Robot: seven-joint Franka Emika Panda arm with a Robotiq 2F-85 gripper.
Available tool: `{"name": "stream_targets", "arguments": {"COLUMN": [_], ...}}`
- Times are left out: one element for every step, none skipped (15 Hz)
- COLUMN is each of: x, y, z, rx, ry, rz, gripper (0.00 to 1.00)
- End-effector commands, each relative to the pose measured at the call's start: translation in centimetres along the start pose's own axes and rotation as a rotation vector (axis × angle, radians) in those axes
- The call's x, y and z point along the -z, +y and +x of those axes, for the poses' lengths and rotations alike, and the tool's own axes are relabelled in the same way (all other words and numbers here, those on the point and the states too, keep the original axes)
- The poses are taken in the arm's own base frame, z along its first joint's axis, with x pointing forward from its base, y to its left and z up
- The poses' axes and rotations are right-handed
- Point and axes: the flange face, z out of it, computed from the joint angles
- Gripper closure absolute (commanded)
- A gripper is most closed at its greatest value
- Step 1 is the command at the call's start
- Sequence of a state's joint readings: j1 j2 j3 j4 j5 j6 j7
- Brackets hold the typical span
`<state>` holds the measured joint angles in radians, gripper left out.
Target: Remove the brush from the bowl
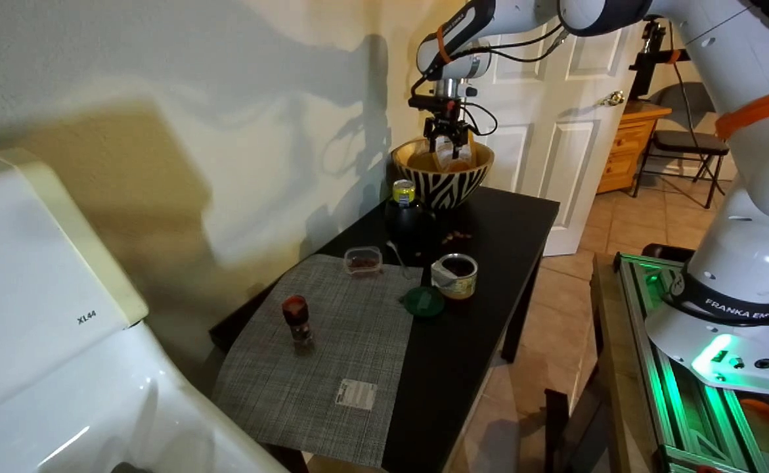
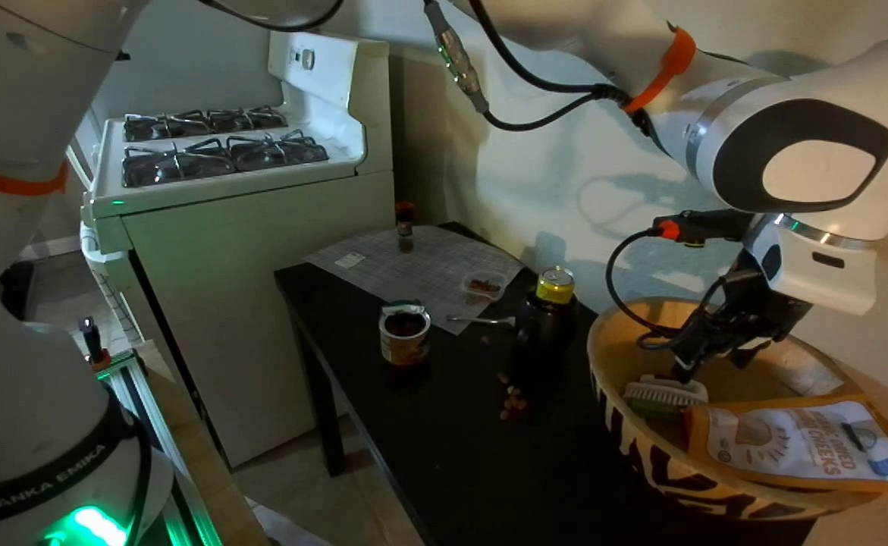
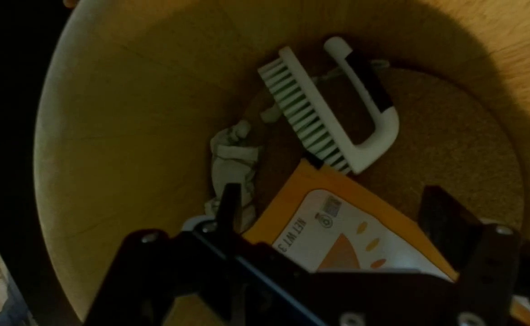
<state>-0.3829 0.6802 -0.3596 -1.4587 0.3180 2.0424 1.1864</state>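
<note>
Brush (image 3: 321,106) in the bowl (image 3: 129,136), wrist view.
Brush: upper centre. Gripper (image 3: 333,197): lower frame, jaws spread wide, partly hiding an orange packet (image 3: 321,226).

This place appears to be a home kitchen: there is a white stove (image 2: 262,250) with burner grates (image 2: 277,148), a tiled floor (image 1: 542,315), a panelled door (image 1: 538,151), and a dark desk (image 2: 451,455) which carries a placemat (image 1: 358,335) and an opened can (image 2: 404,349).

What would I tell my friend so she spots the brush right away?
Find the big striped bowl on the black table. Inside it, look next to the orange pouch for the brush. Unlike the pouch, it has rows of bristles and a curved white handle with a black grip.
</note>
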Motion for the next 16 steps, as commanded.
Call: {"name": "stream_targets", "arguments": {"x": [-0.1, -0.6, -1.0, -1.4, -2.0, -2.5, -3.1, -3.7, -4.3, -4.9, -5.4, -5.8, -6.0, -6.4, -6.6, -6.8], "y": [-0.4, -0.7, -0.8, -0.9, -0.9, -1.0, -1.1, -1.3, -1.5, -1.8, -2.0, -2.2, -2.5, -2.7, -2.9, -3.0], "z": [-0.3, -0.8, -1.2, -1.6, -1.9, -2.2, -2.3, -2.1, -2.0, -1.7, -1.6, -1.4, -1.3, -1.2, -1.1, -1.1], "rx": [-0.11, -0.149, -0.165, -0.178, -0.19, -0.202, -0.211, -0.219, -0.229, -0.241, -0.263, -0.312, -0.361, -0.407, -0.453, -0.499], "ry": [0.004, -0.01, -0.027, -0.038, -0.052, -0.07, -0.081, -0.093, -0.101, -0.11, -0.117, -0.118, -0.118, -0.118, -0.118, -0.116], "rz": [0.031, 0.047, 0.048, 0.056, 0.06, 0.064, 0.07, 0.079, 0.087, 0.093, 0.101, 0.112, 0.121, 0.131, 0.141, 0.152], "gripper": [0.0, 0.0, 0.0, 0.0, 0.0, 0.0, 0.0, 0.0, 0.01, 0.05, 0.1, 0.18, 0.16, 0.23, 0.34, 0.31]}}
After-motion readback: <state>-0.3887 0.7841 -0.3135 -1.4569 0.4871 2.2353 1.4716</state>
